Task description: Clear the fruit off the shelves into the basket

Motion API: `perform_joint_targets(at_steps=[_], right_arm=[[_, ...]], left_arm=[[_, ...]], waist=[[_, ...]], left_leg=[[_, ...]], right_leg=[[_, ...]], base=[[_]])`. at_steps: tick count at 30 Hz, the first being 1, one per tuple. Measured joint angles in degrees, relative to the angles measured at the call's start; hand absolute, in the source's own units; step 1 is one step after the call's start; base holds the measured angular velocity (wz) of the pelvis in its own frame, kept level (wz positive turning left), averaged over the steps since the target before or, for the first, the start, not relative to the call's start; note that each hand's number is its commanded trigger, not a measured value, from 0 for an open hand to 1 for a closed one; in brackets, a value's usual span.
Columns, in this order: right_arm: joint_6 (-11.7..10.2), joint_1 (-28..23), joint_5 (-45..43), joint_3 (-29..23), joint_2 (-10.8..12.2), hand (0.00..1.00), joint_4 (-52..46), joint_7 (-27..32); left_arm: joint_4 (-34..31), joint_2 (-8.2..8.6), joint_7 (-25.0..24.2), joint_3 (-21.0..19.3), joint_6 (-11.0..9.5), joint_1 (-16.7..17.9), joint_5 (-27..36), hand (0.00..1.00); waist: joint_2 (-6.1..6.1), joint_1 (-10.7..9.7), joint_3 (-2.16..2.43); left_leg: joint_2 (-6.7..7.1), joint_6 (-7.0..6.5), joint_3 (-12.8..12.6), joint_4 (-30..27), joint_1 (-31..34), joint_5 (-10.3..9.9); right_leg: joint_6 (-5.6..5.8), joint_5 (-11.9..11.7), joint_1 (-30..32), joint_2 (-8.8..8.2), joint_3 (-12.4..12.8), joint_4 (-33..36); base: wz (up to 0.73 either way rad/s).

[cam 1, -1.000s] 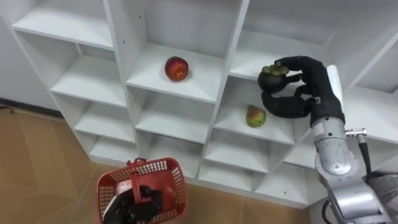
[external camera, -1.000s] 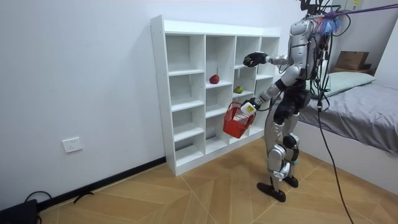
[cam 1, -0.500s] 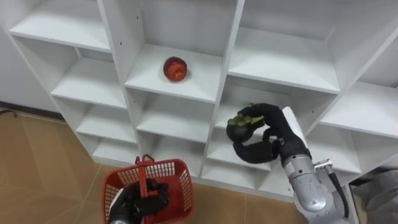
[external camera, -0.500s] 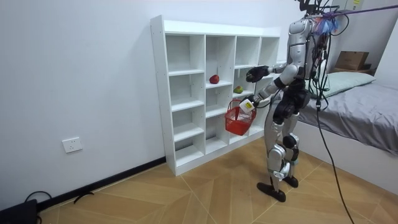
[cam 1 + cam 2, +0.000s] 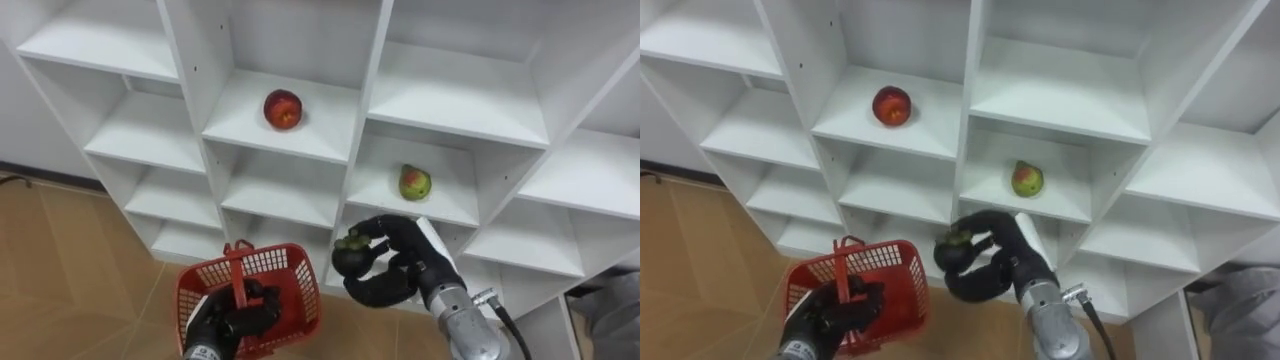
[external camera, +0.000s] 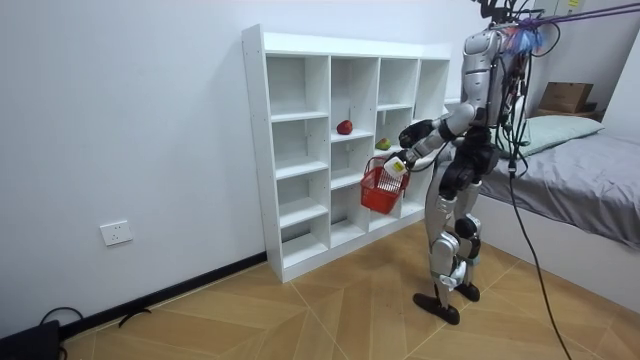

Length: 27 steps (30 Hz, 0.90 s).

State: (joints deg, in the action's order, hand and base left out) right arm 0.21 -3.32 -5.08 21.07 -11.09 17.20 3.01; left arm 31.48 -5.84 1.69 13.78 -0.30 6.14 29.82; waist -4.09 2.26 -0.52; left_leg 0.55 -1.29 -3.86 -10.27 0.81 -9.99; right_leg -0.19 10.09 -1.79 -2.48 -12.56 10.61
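My right robot hand (image 5: 405, 245) is curled round a dark mangosteen (image 5: 350, 256), holding it in the air just beside the right rim of the red basket (image 5: 298, 300), not inside it. My left robot hand (image 5: 236, 316) is clenched on the basket's handle (image 5: 238, 272), in front of the lower shelves of the white closet (image 5: 190, 70). A red apple (image 5: 284, 109) lies near the middle of its shelf, and a green-red pear (image 5: 414, 182) sits one column right and one level lower.

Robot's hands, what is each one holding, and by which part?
Right hand: the dark round fruit, fingers curled round its body. Left hand: the red basket, by its upright handle.
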Motion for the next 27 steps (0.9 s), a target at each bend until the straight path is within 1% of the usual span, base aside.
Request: perform_joint_targets(at_steps=[4, 6, 8, 11, 15, 17, 21, 24, 27], right_arm=[[0.06, 0.00, -1.38, 0.20, 0.05, 1.00, -0.01, -0.75], [0.44, 0.05, -2.34, 0.24, 0.11, 1.00, 0.00, -1.12], [1.12, 0.07, -4.24, 0.59, 0.13, 1.00, 0.01, -2.01], [1.83, 0.11, -5.85, 1.56, 0.17, 1.00, 0.02, -3.31], [2.80, 0.24, -6.90, 2.55, 0.32, 1.00, 0.11, -4.14], [3.60, 0.24, -7.00, 2.55, 0.41, 1.00, 0.13, -4.52], [3.71, 0.28, -9.63, 2.54, 0.71, 1.00, 0.15, -4.54], [4.88, 0.31, -11.32, 2.52, 2.20, 1.00, 0.15, -4.84], [4.88, 0.34, -11.39, 2.54, 2.70, 1.00, 0.15, -5.19]], left_arm=[[0.00, 0.15, -0.10, 0.85, 0.00, -0.66, -0.14, 1.00], [0.00, 0.17, -0.16, 1.66, 0.03, -0.77, -0.15, 1.00], [0.01, 0.17, -0.43, 2.13, 0.34, -0.85, -0.70, 1.00], [0.04, 0.16, -0.77, 2.16, 0.85, -0.84, -0.71, 1.00], [0.03, 0.08, -1.08, 2.13, 1.54, -0.84, -0.70, 1.00], [0.02, 0.32, -1.21, 2.15, 1.70, -1.03, -0.69, 1.00], [0.01, 0.95, -1.39, 2.20, 1.75, -1.13, -0.70, 1.00], [0.03, 1.12, -2.31, 2.21, 1.82, -1.16, -0.69, 1.00], [0.04, 1.23, -2.40, 2.21, 1.83, -1.16, -0.69, 1.00]], waist=[[0.18, 0.91, 0.04], [0.18, 1.46, 0.04], [0.18, 2.57, 0.03], [0.12, 3.11, 0.00], [-0.07, 3.52, -0.13], [-0.39, 3.80, -0.32], [-0.56, 4.12, -0.36], [-0.59, 4.30, -0.36], [-0.60, 4.32, -0.37]], left_leg=[[-0.01, 0.00, -0.07, -0.10, 0.33, 0.01], [0.00, 0.00, 0.07, -0.14, 0.50, 0.01], [0.00, 0.00, 0.05, -0.25, 0.58, 0.02], [-0.01, 0.00, 0.17, -0.26, 0.67, 0.01], [0.00, 0.00, 0.42, -0.41, 0.76, 0.01], [0.02, 0.00, 0.73, -0.67, 1.16, 0.01], [0.02, -0.01, 0.78, -1.32, 2.16, -0.01], [0.00, -0.01, 0.87, -1.55, 2.56, 0.00], [0.03, -0.01, 0.91, -1.55, 2.59, -0.01]], right_leg=[[0.00, 0.00, 0.47, 0.03, -0.15, 0.04], [0.00, 0.00, 0.59, 0.01, -0.15, 0.04], [0.00, 0.00, 0.88, 0.01, -0.16, 0.03], [0.00, 0.00, 0.96, -0.01, -0.17, 0.04], [0.00, 0.00, 0.95, -0.02, -0.20, 0.08], [0.00, 0.00, 0.99, -0.02, -0.31, 0.14], [-0.06, -0.04, 1.59, -0.03, -0.36, 0.28], [-0.11, -0.08, 1.81, -0.03, -0.64, 0.30], [-0.11, -0.07, 1.80, -0.06, -0.78, 0.30]], base=[[0.00], [0.03], [0.00], [0.00], [0.00], [0.04], [0.02], [0.03], [0.00]])
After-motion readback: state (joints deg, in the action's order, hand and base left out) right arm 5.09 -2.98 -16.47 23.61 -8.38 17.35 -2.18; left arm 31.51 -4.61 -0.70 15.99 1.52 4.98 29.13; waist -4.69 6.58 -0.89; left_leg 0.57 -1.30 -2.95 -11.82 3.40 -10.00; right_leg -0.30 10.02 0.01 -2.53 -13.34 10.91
